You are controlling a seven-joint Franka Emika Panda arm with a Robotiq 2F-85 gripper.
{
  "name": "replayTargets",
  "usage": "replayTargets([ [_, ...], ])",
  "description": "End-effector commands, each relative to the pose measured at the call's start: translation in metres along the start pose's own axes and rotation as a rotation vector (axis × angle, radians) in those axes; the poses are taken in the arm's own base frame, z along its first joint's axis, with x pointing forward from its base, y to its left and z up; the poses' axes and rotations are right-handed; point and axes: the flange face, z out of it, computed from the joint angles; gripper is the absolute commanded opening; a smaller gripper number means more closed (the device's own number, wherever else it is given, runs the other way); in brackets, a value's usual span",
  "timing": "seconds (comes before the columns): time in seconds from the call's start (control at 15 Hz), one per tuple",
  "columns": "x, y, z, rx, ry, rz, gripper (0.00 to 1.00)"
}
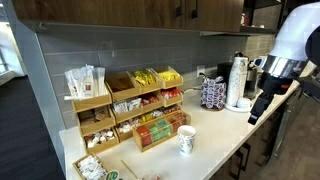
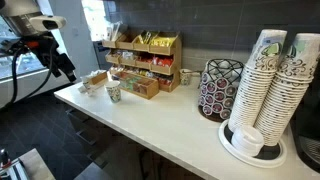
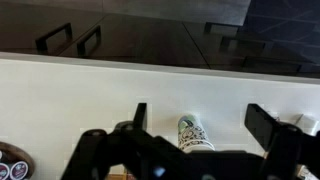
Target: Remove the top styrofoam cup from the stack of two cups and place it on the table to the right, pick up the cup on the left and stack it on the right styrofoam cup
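A small white foam cup with a dark greenish mark point(image 1: 186, 140) stands upright on the pale countertop point(image 1: 225, 135), in front of the snack racks. It also shows in an exterior view point(image 2: 114, 93) and in the wrist view point(image 3: 193, 133). I cannot tell whether it is one cup or two nested. My gripper point(image 1: 253, 116) hangs well above the counter and apart from the cup, also seen in an exterior view point(image 2: 67, 72). In the wrist view the gripper point(image 3: 201, 110) is open and empty, with the cup far below between the fingers.
Wooden snack racks point(image 1: 130, 105) line the wall behind the cup. A dark patterned holder point(image 1: 212, 93) and tall stacks of white cups point(image 2: 270, 80) on a round base stand at the counter's other end. The counter's front edge point(image 2: 150, 140) runs straight.
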Motion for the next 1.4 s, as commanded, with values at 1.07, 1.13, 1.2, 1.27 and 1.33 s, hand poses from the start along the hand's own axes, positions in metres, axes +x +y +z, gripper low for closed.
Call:
replayTargets([
  [1.07, 0.164, -0.072, 0.080, 0.032, 0.117, -0.111, 1.00],
  [1.13, 0.176, -0.071, 0.092, 0.034, 0.117, -0.113, 1.00],
  [1.2, 0.187, -0.070, 0.098, 0.033, 0.115, -0.117, 1.00],
  [1.27, 0.196, -0.066, 0.110, 0.049, 0.102, -0.119, 1.00],
  [1.33, 0.204, -0.066, 0.117, 0.048, 0.088, -0.117, 1.00],
])
